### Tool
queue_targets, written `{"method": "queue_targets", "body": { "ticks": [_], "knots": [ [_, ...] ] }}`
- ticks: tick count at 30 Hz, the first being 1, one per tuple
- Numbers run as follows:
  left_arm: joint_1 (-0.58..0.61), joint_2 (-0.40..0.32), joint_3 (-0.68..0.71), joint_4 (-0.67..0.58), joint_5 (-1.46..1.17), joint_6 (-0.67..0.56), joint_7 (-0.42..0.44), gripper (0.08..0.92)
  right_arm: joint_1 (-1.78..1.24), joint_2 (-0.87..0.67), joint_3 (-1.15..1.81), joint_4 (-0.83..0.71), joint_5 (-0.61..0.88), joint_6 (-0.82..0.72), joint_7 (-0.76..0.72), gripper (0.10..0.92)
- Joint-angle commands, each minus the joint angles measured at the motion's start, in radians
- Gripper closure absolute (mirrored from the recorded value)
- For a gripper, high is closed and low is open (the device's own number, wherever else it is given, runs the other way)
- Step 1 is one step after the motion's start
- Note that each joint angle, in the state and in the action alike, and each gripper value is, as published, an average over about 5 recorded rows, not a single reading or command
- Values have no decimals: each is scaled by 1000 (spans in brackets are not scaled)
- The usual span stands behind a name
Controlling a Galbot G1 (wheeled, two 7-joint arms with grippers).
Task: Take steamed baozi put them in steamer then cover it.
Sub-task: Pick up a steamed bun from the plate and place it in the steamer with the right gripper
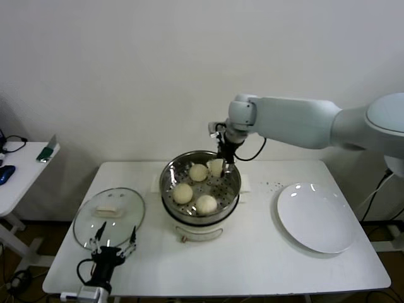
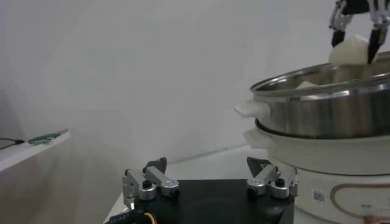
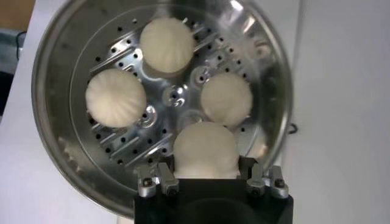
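Note:
The steamer (image 1: 166, 182) stands mid-table, a shiny perforated basket on a cream pot. Three steamed baozi (image 1: 183, 192) lie on its floor. My right gripper (image 1: 225, 165) hangs over the basket's far right rim, shut on another baozi (image 1: 216, 167). In the right wrist view this bun (image 3: 205, 151) sits between the gripper (image 3: 205, 167) fingers, above the steamer (image 3: 46, 91) floor and the other buns (image 3: 167, 45). The glass cover (image 1: 129, 218) lies flat on the table to the left. My left gripper (image 1: 115, 243) hovers open at its near edge, holding nothing. The left wrist view shows the open left gripper (image 2: 207, 167) and the steamer (image 2: 329, 109).
A flat white plate (image 1: 315, 218) lies at the table's right side. A side table (image 1: 19, 167) with small items stands off to the left. The wall is close behind the steamer.

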Motion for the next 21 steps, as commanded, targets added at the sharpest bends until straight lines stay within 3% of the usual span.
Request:
{"method": "queue_targets", "body": {
  "ticks": [1,10,17,21],
  "knots": [
    [-5,3,-4,7,-1,4,1,177,-64,39,-67,26,18,-22,33,354],
    [-18,7,-5,7,1,13,0,177,-91,69,-42,-28,8,-13,25,332],
    [-17,8,-5,7,3,13,-1,177,-62,55,-26,-31,4,0,-1,215],
    [-17,9,-5,6,3,13,-2,177,-27,33,-14,-27,0,19,-41,203]
  ]
}}
